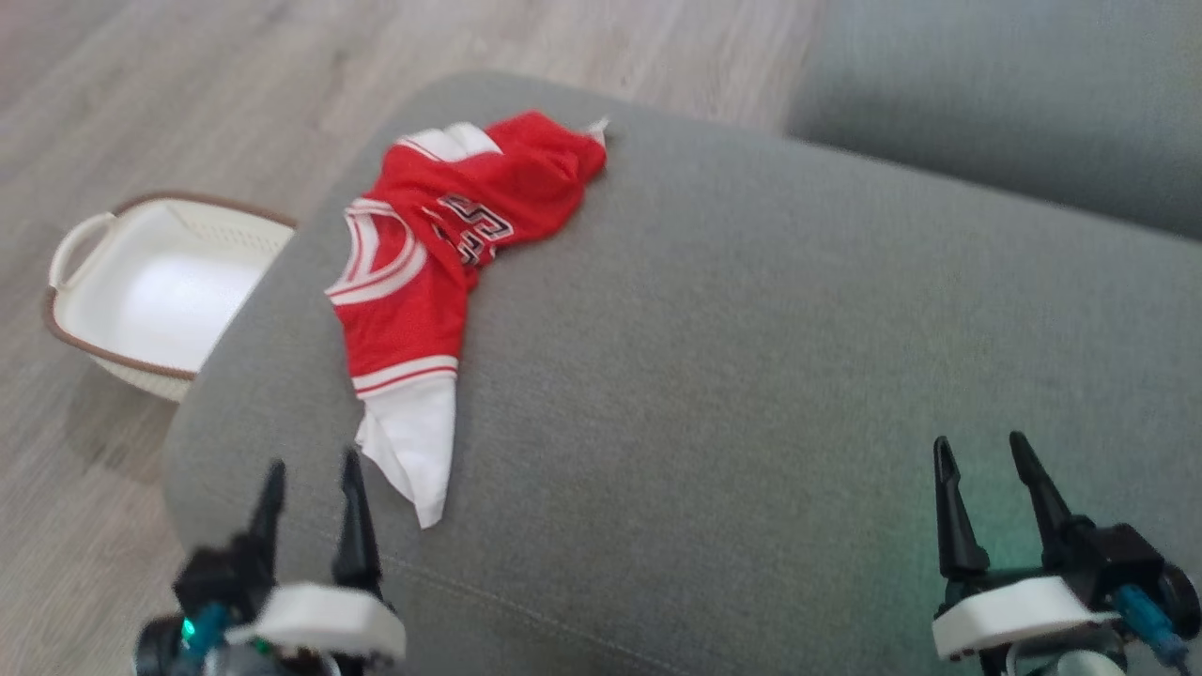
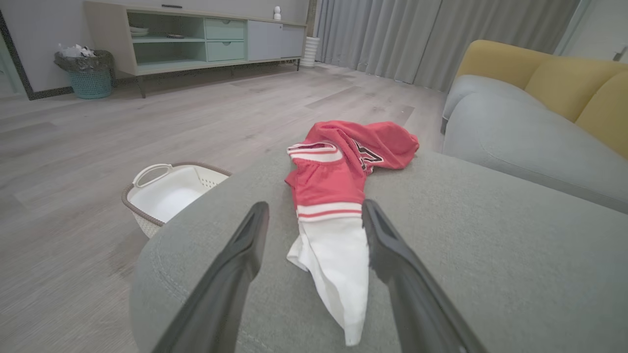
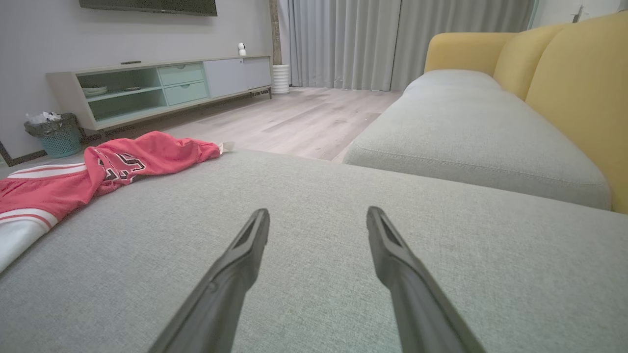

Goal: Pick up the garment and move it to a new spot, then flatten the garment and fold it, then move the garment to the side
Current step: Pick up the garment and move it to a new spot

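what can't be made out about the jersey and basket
Head view: red jersey number, partly buried in its own folds.
Head view: white basket, right side hidden behind the grey cushion.
Right wrist view: jersey's white end, cut off by the left edge.
Left wrist view: waste bin contents, too small.

One red-and-white garment (image 1: 423, 272) on one grey cushion (image 1: 751, 376). One white basket (image 1: 150, 300) beside the cushion. Two pincers over the cushion: the left pincer (image 1: 313, 462) and the right pincer (image 1: 980, 441). Beyond the cushion: one sofa (image 3: 466, 122), one cabinet (image 2: 196, 39), one waste bin (image 2: 88, 73).
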Controlling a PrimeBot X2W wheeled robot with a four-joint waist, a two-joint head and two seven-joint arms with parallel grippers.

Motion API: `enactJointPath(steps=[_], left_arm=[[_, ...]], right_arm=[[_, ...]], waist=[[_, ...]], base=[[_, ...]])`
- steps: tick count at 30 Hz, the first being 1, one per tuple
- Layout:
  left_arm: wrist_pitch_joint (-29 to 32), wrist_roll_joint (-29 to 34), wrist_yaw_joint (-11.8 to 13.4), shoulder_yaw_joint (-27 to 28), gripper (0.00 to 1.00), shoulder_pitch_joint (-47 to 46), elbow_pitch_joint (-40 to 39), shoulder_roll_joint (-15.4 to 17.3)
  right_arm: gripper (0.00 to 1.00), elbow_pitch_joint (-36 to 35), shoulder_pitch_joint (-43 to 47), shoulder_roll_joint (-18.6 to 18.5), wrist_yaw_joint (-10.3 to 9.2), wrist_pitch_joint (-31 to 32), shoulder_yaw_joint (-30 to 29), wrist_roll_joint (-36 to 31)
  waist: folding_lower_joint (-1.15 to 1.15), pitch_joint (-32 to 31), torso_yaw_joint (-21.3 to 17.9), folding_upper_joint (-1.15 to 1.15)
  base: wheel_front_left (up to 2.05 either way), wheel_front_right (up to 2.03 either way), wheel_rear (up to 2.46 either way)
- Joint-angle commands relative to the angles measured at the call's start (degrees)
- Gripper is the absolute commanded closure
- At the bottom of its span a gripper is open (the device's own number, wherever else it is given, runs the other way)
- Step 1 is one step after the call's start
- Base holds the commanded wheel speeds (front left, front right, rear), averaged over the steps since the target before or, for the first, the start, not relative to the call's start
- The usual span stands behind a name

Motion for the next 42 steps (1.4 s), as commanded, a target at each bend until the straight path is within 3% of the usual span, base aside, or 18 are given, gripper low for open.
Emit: enactJointPath(steps=[1,8,16,25,30,31,32,33,34,42], left_arm=[[-0.7,-0.3,0.3,2.6,0.00,-4.7,-2.3,-0.3],[-0.5,-1.6,-0.6,5.6,0.00,-13.8,3.2,0.5],[5.3,-2.9,1.2,8.4,0.00,-29.7,11.4,2.9],[15.6,-3.5,0.2,7.3,0.00,-45.4,32.5,5.6],[17.2,-3.1,-1.7,5.4,0.00,-48.6,41.4,5.7],[17.3,-3.2,-2.2,5.2,0.04,-48.9,42.8,5.7],[17.2,-2.9,-2.7,4.7,0.54,-49.2,44.1,5.8],[17.1,-3.0,-3.1,4.6,0.73,-49.4,45.3,5.8],[17.2,-3.2,-3.7,4.4,1.00,-49.6,46.4,5.8],[12.9,-5.5,-7.4,5.3,1.00,-52.6,48.2,6.6]], right_arm=[[0.00,-2.2,-3.2,-0.5,0.39,-0.6,1.1,-0.9],[0.00,-4.6,-6.4,-1.5,0.39,0.1,0.5,-3.3],[0.00,-7.8,-9.1,-4.3,0.39,2.0,1.0,-3.3],[0.00,-12.5,-9.4,-7.7,0.39,5.3,1.7,-2.4],[0.00,-13.5,-8.5,-8.0,0.39,6.1,1.5,-1.7],[0.00,-13.5,-8.3,-7.9,0.39,6.2,1.4,-1.6],[0.00,-13.6,-8.2,-7.8,0.39,6.3,1.4,-1.4],[0.00,-13.5,-8.1,-7.7,0.39,6.4,1.4,-1.3],[0.00,-13.5,-8.0,-7.5,0.39,6.4,1.4,-1.2],[0.00,-12.3,-7.3,-6.1,0.39,6.0,1.5,-0.4]], waist=[[0.00,3.7,-2.0,0.00],[0.00,12.2,-4.6,0.00],[0.00,18.5,-5.6,0.00],[0.00,22.4,-7.2,0.00],[0.00,22.0,-7.5,0.00],[0.00,21.7,-7.6,0.00],[0.00,21.5,-7.6,0.00],[0.00,21.1,-7.6,0.00],[0.00,20.7,-7.6,0.00],[0.00,17.0,-7.7,0.00]], base=[[0.00,0.00,0.00],[0.00,0.00,0.00],[0.00,0.00,0.00],[0.00,0.00,0.00],[0.00,0.00,0.00],[0.00,0.00,0.00],[0.00,0.00,0.00],[0.00,0.00,0.00],[0.00,0.00,0.00],[0.00,0.00,0.00]])
